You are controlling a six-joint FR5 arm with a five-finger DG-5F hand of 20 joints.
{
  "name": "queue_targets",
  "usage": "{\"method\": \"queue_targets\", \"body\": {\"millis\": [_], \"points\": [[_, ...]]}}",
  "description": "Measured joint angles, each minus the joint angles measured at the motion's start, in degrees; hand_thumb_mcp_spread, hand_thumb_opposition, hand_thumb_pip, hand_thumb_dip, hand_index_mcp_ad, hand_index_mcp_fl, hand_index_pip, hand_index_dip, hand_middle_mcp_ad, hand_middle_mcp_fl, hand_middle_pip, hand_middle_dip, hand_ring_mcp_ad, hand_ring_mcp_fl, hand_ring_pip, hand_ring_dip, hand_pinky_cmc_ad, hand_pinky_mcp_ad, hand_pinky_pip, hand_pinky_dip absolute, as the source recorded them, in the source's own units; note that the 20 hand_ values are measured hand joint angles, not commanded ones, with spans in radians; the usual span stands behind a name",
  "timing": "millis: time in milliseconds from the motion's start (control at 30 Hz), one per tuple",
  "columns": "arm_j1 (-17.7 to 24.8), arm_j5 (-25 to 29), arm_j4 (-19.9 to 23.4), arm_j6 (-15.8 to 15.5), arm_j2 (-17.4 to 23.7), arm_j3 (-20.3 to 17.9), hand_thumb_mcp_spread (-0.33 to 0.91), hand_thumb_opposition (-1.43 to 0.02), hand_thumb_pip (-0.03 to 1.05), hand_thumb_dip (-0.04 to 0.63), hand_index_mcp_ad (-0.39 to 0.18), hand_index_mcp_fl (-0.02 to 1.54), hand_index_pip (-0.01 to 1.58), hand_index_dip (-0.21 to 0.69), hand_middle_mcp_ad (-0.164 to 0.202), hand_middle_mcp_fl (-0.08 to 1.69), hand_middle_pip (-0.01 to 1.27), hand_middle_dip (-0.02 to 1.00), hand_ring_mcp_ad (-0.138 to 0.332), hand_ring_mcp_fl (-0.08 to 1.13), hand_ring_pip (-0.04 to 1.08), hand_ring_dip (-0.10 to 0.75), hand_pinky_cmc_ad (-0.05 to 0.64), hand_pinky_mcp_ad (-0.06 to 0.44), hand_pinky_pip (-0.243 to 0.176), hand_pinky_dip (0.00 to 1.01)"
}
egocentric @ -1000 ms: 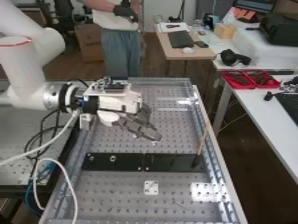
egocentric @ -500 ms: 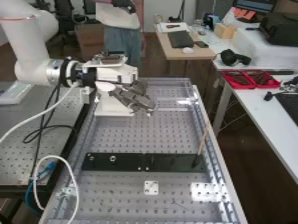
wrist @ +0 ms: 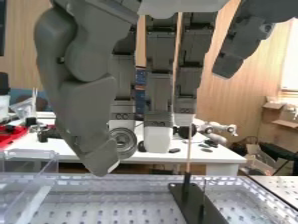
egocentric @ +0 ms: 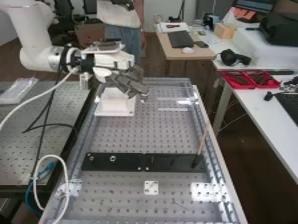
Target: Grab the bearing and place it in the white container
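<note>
The grab looks done: the bearing (wrist: pixel 124 142) is pinched between the thumb and fingers of the hand (egocentric: pixel 126 83). Placing remains (release seems close), into the white container (egocentric: pixel 114 106) on the bench's (egocentric: pixel 133 135) far left. Since the earliest frame, the hand has moved farther and higher, uncovering the container.
</note>
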Motion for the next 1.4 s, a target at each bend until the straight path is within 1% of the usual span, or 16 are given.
{"method": "queue_targets", "body": {"millis": [67,333,500,600,833,1067,1400], "points": [[0.63,0.93,0.14,0.30,0.28,-0.18,0.59,-0.96,0.41,0.279,-0.136,0.53,1.33,0.063,0.033,0.93,0.74,0.76,0.040,0.56,0.28,0.620,0.414,0.229,0.021,0.17],[3.07,3.78,0.76,0.38,1.45,-1.23,0.60,-0.97,0.41,0.283,-0.136,0.55,1.31,0.061,0.033,0.93,0.74,0.76,0.040,0.56,0.28,0.620,0.414,0.232,0.021,0.17],[5.66,5.74,0.31,0.56,2.32,-2.02,0.60,-0.97,0.41,0.279,-0.136,0.55,1.31,0.063,0.037,0.93,0.74,0.76,0.037,0.57,0.28,0.620,0.414,0.229,0.023,0.17],[7.17,7.07,0.04,0.87,2.72,-2.39,0.60,-0.97,0.41,0.279,-0.133,0.55,1.31,0.063,0.037,0.93,0.74,0.76,0.037,0.57,0.28,0.620,0.414,0.232,0.035,0.17],[10.55,10.39,-0.44,1.36,3.37,-2.96,0.60,-0.97,0.41,0.279,-0.133,0.55,1.31,0.063,0.037,0.94,0.74,0.76,0.037,0.57,0.28,0.620,0.414,0.232,0.035,0.17],[14.75,13.48,-1.44,2.58,4.22,-3.57,0.60,-0.97,0.41,0.279,-0.133,0.55,1.31,0.063,0.037,0.94,0.74,0.76,0.037,0.57,0.28,0.620,0.414,0.232,0.035,0.17],[20.81,15.18,-1.83,4.89,5.64,-5.91,0.60,-0.97,0.41,0.279,-0.136,0.55,1.31,0.063,0.037,0.94,0.74,0.76,0.038,0.57,0.28,0.620,0.414,0.232,0.037,0.17]]}}
